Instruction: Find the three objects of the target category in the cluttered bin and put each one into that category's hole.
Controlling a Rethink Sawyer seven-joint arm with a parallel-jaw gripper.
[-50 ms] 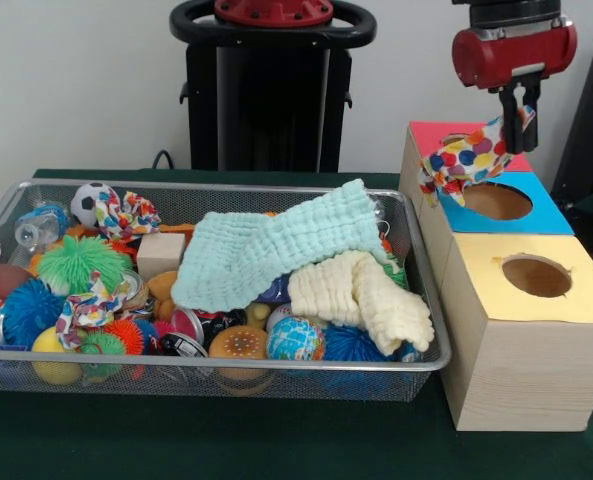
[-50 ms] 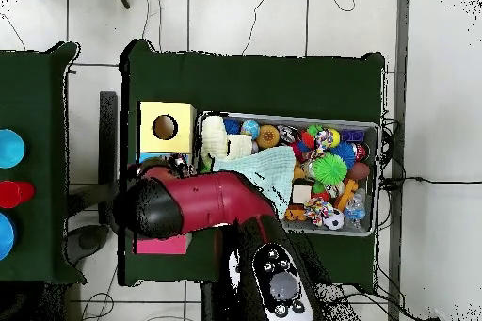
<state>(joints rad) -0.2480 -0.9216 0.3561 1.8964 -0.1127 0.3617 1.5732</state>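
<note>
Front view, nearest: wire-mesh bin (image 1: pixel 6 372) heaped with spiky rubber balls (image 1: pixel 76 262), a globe ball (image 1: pixel 296 339), a cream waffle-weave cloth (image 1: pixel 361 297) and a mint muslin cloth (image 1: pixel 276 250). Beside it, a wooden box (image 1: pixel 521 375) with round holes in yellow (image 1: pixel 536 275), blue (image 1: pixel 496 201) and pink tops. Farthest, the gripper (image 1: pixel 519 112) pinches a polka-dot fabric scrunchie (image 1: pixel 466 160), draped leftward and down over the blue hole. Overhead, the arm (image 2: pixel 202 204) hides the gripper; only the yellow hole (image 2: pixel 165 127) shows.
</note>
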